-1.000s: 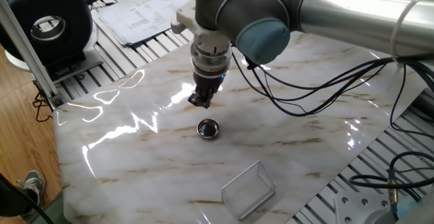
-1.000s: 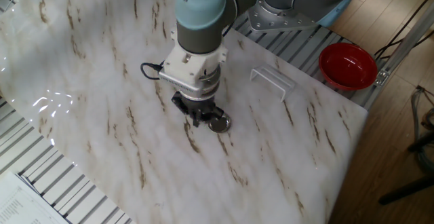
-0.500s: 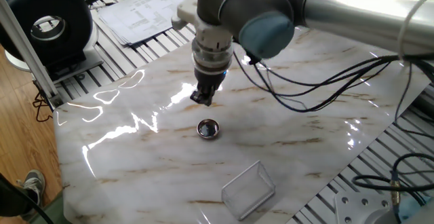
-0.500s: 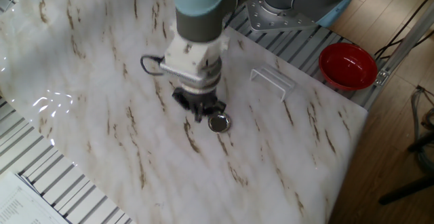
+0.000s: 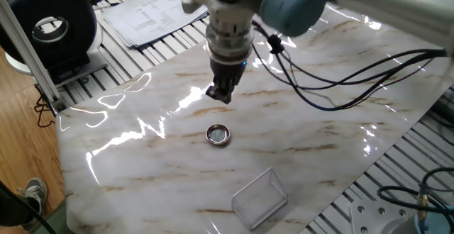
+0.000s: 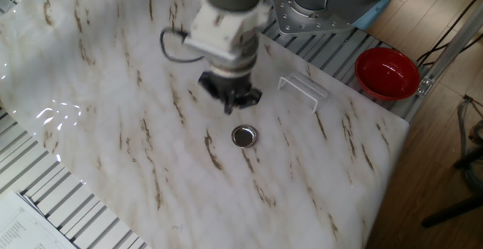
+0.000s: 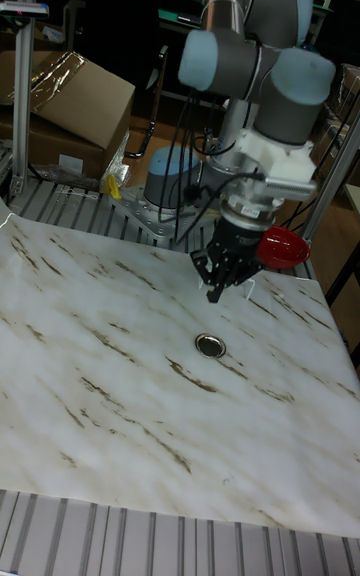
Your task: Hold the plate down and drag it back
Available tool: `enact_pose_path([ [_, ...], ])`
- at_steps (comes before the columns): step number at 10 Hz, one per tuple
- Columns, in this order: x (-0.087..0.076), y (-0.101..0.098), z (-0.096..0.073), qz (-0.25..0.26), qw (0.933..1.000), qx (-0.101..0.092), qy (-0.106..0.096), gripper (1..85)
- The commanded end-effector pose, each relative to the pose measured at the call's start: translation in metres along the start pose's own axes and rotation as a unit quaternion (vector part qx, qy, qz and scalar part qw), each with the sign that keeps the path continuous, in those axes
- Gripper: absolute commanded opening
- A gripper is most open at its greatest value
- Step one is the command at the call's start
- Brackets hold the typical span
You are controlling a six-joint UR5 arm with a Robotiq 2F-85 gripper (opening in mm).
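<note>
— Where is the plate (image 5: pixel 218 135)?

— It lies flat on the marble table (image 5: pixel 142 170), near the middle. It is a small shiny dish with a smooth centre.

— Is the claw (image 5: pixel 220 96) on it?

— No. The claw hangs in the air above the table, a little way off from the plate. Nothing is in it.

— Is the claw open?

— Its fingers (image 7: pixel 214 290) look close together, pointing down, but I cannot tell for sure.

— What else is there?

— A clear plastic box (image 5: pixel 260 198) sits near the table's edge. A red bowl (image 6: pixel 387 73) sits off the table, past the box.
</note>
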State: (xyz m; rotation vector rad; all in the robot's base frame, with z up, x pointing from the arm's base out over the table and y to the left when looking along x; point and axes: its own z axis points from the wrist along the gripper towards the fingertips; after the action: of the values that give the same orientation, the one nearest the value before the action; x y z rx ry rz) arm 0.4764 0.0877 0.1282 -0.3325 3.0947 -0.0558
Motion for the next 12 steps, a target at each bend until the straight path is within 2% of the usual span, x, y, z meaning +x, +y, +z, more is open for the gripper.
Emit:
enact_pose_path([
  [1, 0.002, 0.014, -0.028, 0.024, 0.9997, -0.001, -0.006, 1.7],
  [2, -0.005, 0.026, -0.029, 0.015, 0.9994, -0.023, -0.019, 1.7],
  [3, -0.012, 0.029, -0.029, 0.008, 0.999, -0.03, -0.033, 1.7],
  [4, -0.025, 0.031, -0.031, 0.004, 0.9976, -0.034, -0.059, 1.7],
  [5, -0.035, 0.026, -0.032, -0.001, 0.9967, -0.023, -0.078, 1.7],
  [6, -0.036, 0.027, -0.032, -0.002, 0.9964, -0.025, -0.08, 1.3],
  [7, -0.032, 0.032, -0.031, 0.002, 0.9968, -0.035, -0.072, 1.7],
  [8, -0.021, 0.031, -0.038, 0.017, 0.9976, -0.034, -0.057, 1.7],
  [9, -0.003, 0.026, -0.055, 0.026, 0.9983, -0.025, -0.045, 1.7],
  [10, 0.009, 0.021, -0.065, 0.029, 0.9987, -0.017, -0.037, 1.7],
  [11, 0.014, 0.019, -0.066, 0.029, 0.9988, -0.015, -0.036, 1.3],
  [12, 0.014, 0.017, -0.061, 0.015, 0.9991, -0.013, -0.038, 1.3],
])
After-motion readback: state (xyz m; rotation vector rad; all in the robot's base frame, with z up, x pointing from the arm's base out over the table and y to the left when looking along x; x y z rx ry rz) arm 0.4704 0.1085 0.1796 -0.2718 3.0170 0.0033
